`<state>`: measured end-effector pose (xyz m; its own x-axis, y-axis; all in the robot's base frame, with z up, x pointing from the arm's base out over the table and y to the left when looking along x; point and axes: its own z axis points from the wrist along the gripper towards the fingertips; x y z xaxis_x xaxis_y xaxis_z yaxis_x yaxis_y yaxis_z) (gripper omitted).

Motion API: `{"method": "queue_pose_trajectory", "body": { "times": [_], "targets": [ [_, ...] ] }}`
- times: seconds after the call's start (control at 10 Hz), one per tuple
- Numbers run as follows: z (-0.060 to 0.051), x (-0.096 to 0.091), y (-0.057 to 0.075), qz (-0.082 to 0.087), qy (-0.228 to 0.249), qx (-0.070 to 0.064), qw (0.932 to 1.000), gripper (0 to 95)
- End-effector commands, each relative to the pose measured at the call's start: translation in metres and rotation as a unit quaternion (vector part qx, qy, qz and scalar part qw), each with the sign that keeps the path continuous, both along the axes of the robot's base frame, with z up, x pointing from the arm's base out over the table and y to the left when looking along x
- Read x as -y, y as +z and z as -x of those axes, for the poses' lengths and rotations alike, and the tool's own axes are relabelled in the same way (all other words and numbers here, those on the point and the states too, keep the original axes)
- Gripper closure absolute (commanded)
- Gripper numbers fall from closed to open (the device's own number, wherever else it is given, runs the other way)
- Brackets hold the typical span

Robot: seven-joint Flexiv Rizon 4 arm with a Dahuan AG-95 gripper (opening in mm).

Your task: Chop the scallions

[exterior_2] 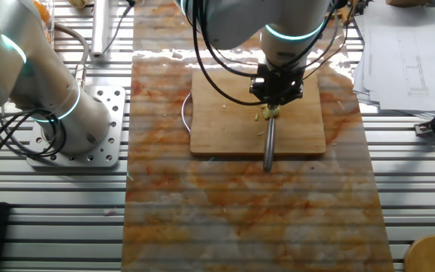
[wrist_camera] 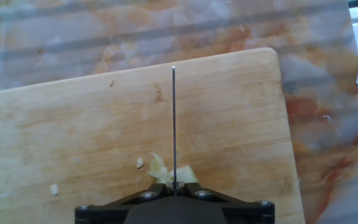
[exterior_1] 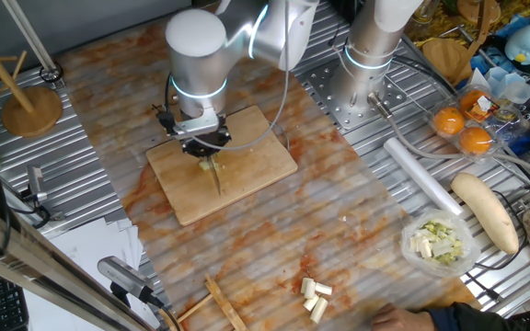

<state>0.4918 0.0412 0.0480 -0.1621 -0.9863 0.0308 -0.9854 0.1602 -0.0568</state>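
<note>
Marbled orange-and-white sheeting covers the worktop (exterior_1: pixel 357 221), with ribbed metal plates on either side, and a wooden cutting board (exterior_1: pixel 247 179) lies near its middle. Above the board hangs the pincer (exterior_1: pixel 208 144), clamped on a knife (exterior_2: pixel 269 147) whose blade runs out along the board, edge down; in the hand view it shows only as a thin dark line.

Right at the base of the blade sits the scallions (wrist_camera: pixel 166 171), a small pale green-white clump of cut stuff touching the knife, with 2 or 3 loose slivers lying on the wood just beside it and 1 further off toward the board's edge. Well apart, near the front of the worktop, lies a little group of cream stubs (exterior_1: pixel 315 296), and a clear bowl (exterior_1: pixel 410 248) of chopped pale pieces stands beside a long cream root vegetable (exterior_1: pixel 486 210).

As for handling, I'd judge the clump to be light, moist and soft, layered so it crushes or splays rather than resists. It is likely to stick to the blade or skid on the wood, since nothing pins it down. No grasp on it seems needed; the hold belongs on the knife handle, where the pincer already has it, and the cutting should come straight down through the heap.
</note>
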Motion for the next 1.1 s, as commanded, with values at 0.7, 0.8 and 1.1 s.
{"method": "queue_pose_trajectory", "body": {
  "times": [0.7, 0.8, 1.1],
  "targets": [
    [0.004, 0.001, -0.027, 0.003, 0.02, 0.029, 0.9994, 95.0],
    [0.008, 0.015, -0.03, -0.002, 0.036, 0.03, 0.9989, 95.0],
    [0.019, 0.032, -0.038, -0.014, 0.039, 0.025, 0.9989, 95.0]
  ]
}}
